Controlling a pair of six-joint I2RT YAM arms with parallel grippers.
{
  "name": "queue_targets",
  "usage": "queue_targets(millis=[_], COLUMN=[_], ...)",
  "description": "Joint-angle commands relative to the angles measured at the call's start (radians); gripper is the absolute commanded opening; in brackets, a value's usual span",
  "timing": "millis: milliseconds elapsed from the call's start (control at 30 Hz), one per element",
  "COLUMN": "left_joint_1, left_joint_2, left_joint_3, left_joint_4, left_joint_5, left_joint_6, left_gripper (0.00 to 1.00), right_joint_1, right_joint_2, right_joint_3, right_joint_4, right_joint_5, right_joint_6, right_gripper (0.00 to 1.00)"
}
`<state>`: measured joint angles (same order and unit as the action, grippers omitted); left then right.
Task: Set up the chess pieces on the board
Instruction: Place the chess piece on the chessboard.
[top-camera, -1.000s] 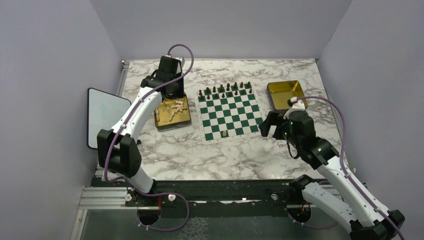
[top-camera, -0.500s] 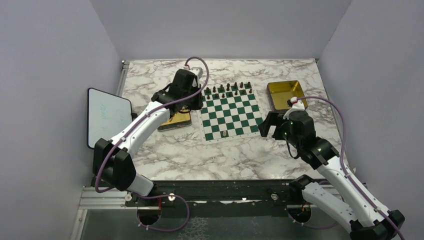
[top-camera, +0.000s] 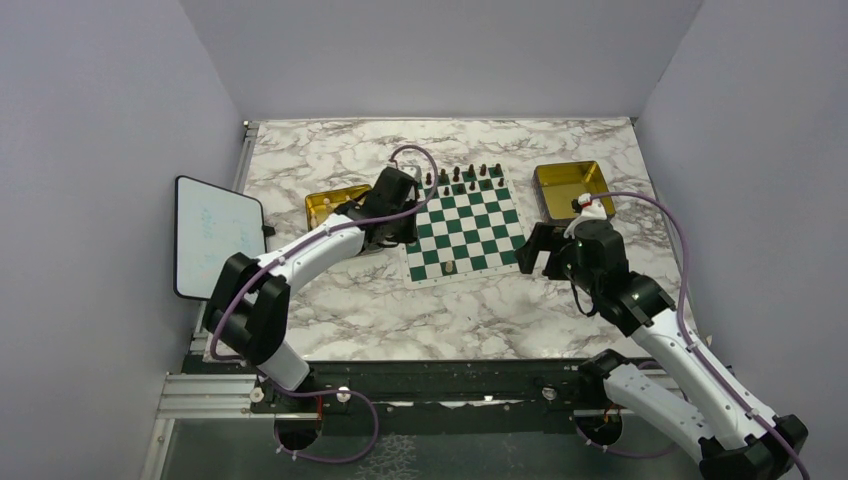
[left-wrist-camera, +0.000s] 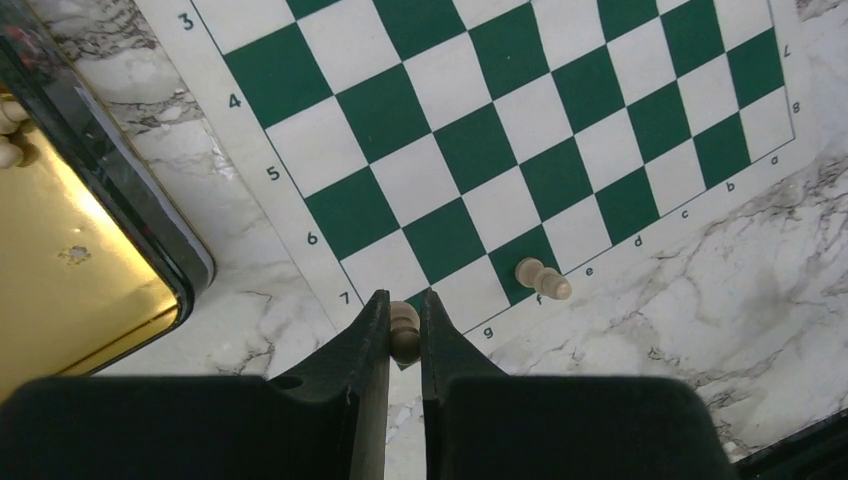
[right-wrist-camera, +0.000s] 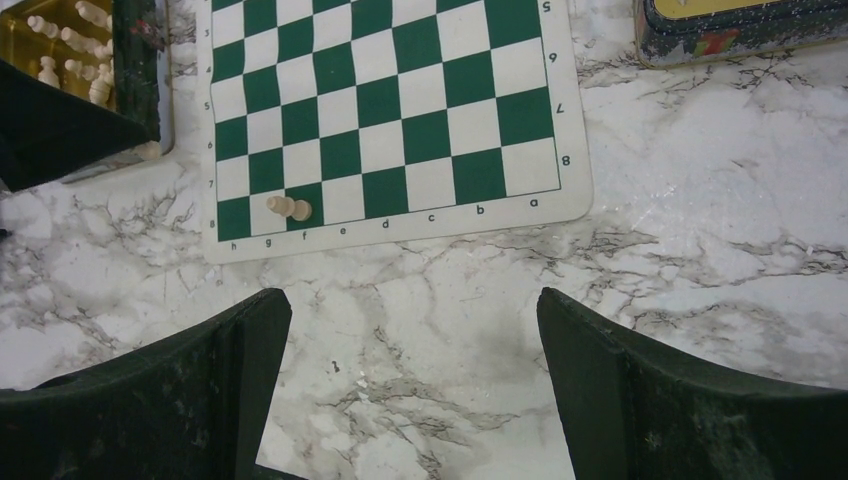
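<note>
Nearest, at about 4 o'clock of the board (top-camera: 460, 225), poised over the counter (top-camera: 350, 310) with the right fingers (right-wrist-camera: 215, 390) spread wide and holding nothing. Looks barely begun: only one cream piece (left-wrist-camera: 541, 280) down on the near row, a second cream piece (left-wrist-camera: 404, 330) pinched between the narrow left fingers (left-wrist-camera: 378, 325) above the near-left corner at about 7 o'clock, forearm stretched low over the gold tray (top-camera: 325, 205). Left to do, by this reckoning, nearly the whole set of cream pieces (right-wrist-camera: 70, 55) lying in that tray at 9 o'clock, opposite the dark pieces (top-camera: 455, 178) ranked along the far edge at 12 o'clock.
</note>
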<state>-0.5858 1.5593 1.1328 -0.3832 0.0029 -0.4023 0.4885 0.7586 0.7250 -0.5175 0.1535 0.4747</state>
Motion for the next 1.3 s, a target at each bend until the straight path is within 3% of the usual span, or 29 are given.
queue_targets(millis=[0, 1267], left_joint_1=[-0.028, -0.088], left_joint_2=[0.043, 0.149], left_joint_3=[-0.024, -0.117], left_joint_4=[0.08, 0.2], left_joint_5=[-0.043, -0.121], left_joint_6=[-0.014, 0.004], left_gripper=[0.12, 0.12], right_joint_1=[-0.006, -0.007], right_joint_2=[0.001, 0.001], right_joint_3=[-0.005, -0.005], right_joint_4=[0.014, 0.01], right_joint_5=[-0.006, 0.007], right_joint_6=[0.008, -0.007], right_gripper=[0.99, 0.99])
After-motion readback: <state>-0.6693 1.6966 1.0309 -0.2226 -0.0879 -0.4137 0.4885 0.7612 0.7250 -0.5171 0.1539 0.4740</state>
